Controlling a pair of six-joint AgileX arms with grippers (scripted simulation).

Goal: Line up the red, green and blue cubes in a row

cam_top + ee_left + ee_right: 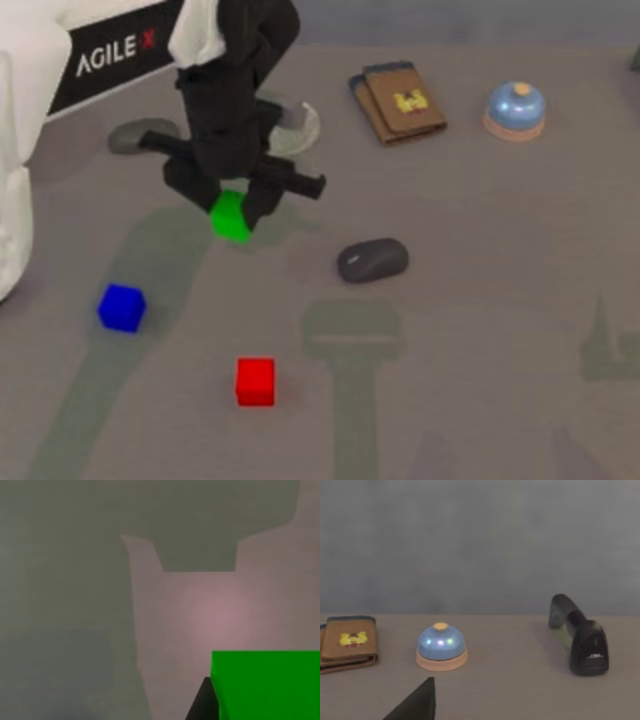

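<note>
Red cube (255, 382) sits nearest the front edge of the bench (480, 400), alone and untouched. A little farther back and off to the left, the blue cube (121, 307) rests on the bench too, well apart from the red one. Farther back again, the left tool (233, 207) is down over the green cube (231, 217), its dark fingers on either side and pinching it; in the left wrist view the green cube (266, 685) fills one corner with a dark finger (201, 702) right against its side. To the right of that, the dark grey computer mouse (372, 260) lies near the middle of the bench. At the back, a brown wallet (398, 101) and a blue call bell (515, 110) sit side by side but apart. The right wrist view shows that bell, the wallet and a black barcode scanner (580, 636) upright on the bench; the right tool's state I cannot tell.
</note>
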